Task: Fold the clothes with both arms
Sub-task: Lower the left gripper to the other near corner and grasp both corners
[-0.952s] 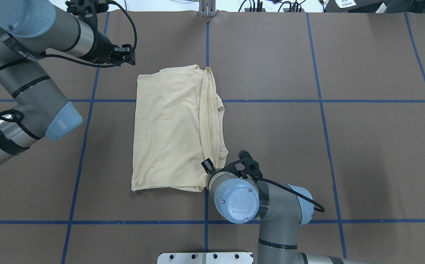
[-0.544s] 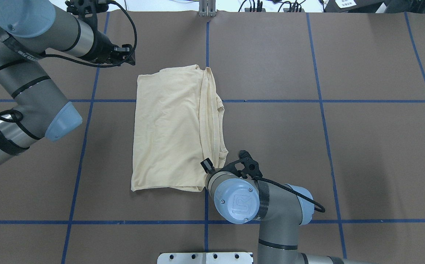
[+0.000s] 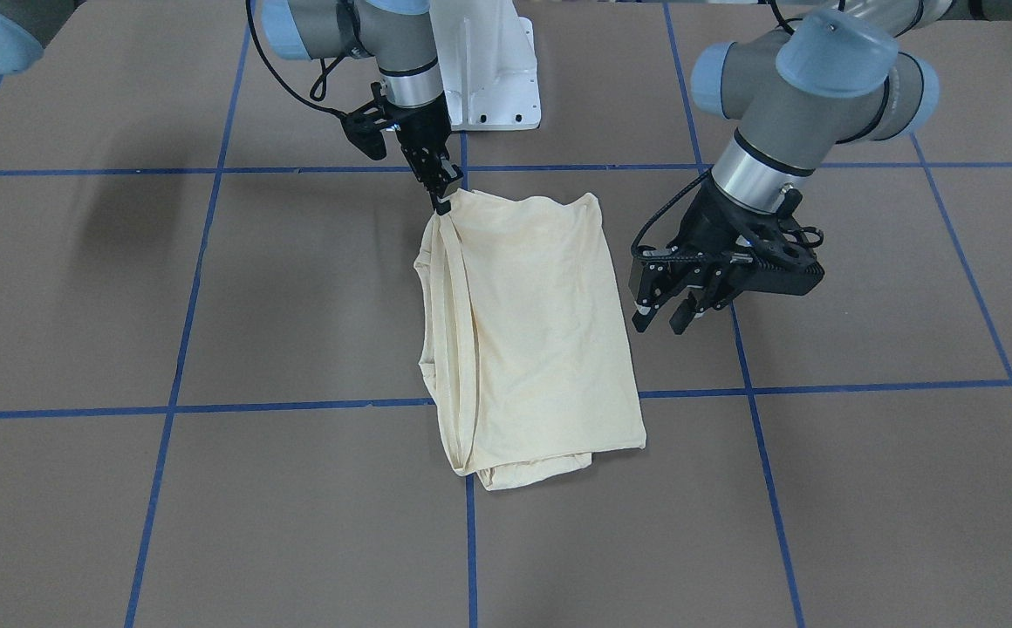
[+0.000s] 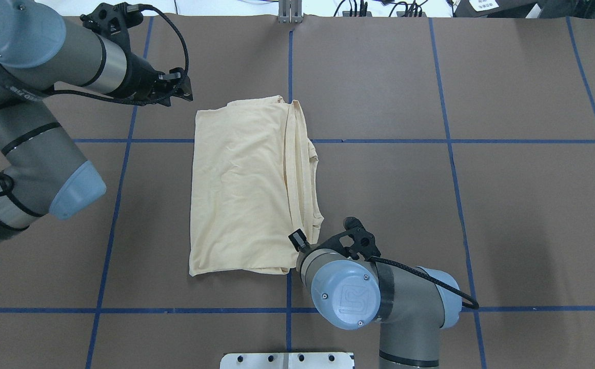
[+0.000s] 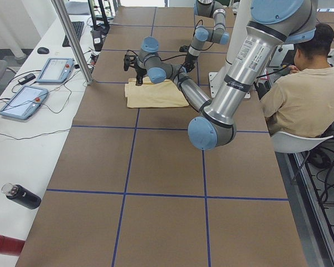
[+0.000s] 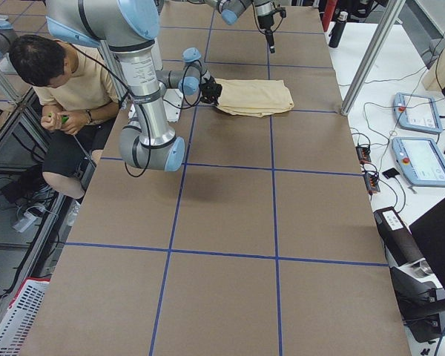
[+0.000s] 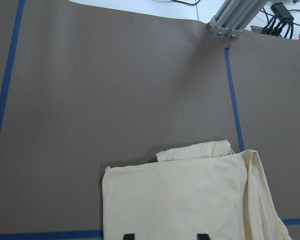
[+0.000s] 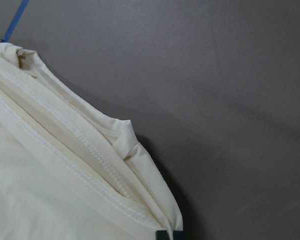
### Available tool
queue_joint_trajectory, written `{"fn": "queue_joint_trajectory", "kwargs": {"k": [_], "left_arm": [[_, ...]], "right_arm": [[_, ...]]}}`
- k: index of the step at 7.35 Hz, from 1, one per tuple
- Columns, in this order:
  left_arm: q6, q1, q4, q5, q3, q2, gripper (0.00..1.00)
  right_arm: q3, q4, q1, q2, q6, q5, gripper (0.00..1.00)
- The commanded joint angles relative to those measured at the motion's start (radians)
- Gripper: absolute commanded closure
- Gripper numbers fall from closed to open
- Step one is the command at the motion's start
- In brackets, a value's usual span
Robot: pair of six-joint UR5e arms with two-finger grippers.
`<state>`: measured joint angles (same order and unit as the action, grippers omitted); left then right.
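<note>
Right gripper (image 3: pixel 441 199) was clamped on the folded shirt's (image 3: pixel 532 323) corner; left gripper (image 3: pixel 659 323) hung beside it, jaws apart, empty.

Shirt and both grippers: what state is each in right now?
T-shirt: folded into a rectangle, lying flat, print hidden.
Right gripper: shut on the T-shirt's corner nearest the robot.
Left gripper: open, empty, apart from the T-shirt.
</note>
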<state>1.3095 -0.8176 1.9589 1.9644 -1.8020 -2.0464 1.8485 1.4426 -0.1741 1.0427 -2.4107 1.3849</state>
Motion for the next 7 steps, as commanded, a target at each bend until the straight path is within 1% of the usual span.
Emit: {"fn": "queue_joint_trajectory", "kwargs": {"k": [1, 2, 3, 4, 5, 6, 7], "left_arm": [[0.353, 0.162, 0.005, -0.100, -0.149, 0.096, 0.46], [0.460, 0.266, 0.011, -0.218, -0.187, 0.154, 0.47], [0.567, 0.350, 0.088, -0.290, -0.198, 0.225, 0.47], [0.656, 0.458, 0.177, -0.411, -0.198, 0.308, 0.46], [0.695, 0.483, 0.186, -0.430, -0.210, 0.331, 0.41], [0.755, 0.536, 0.184, -0.443, -0.209, 0.333, 0.38], [0.790, 0.576, 0.184, -0.443, -0.207, 0.331, 0.38]], "right_arm": [[0.049, 0.018, 0.042, 0.037, -0.024, -0.018, 1.00], [0.051, 0.018, 0.042, 0.042, -0.024, -0.020, 1.00], [0.054, 0.018, 0.042, 0.048, -0.024, -0.020, 1.00], [0.058, 0.018, 0.047, 0.059, -0.024, -0.024, 1.00], [0.057, 0.018, 0.047, 0.060, -0.022, -0.023, 1.00], [0.058, 0.018, 0.047, 0.059, -0.022, -0.023, 1.00], [0.058, 0.018, 0.048, 0.059, -0.022, -0.023, 1.00]]}}
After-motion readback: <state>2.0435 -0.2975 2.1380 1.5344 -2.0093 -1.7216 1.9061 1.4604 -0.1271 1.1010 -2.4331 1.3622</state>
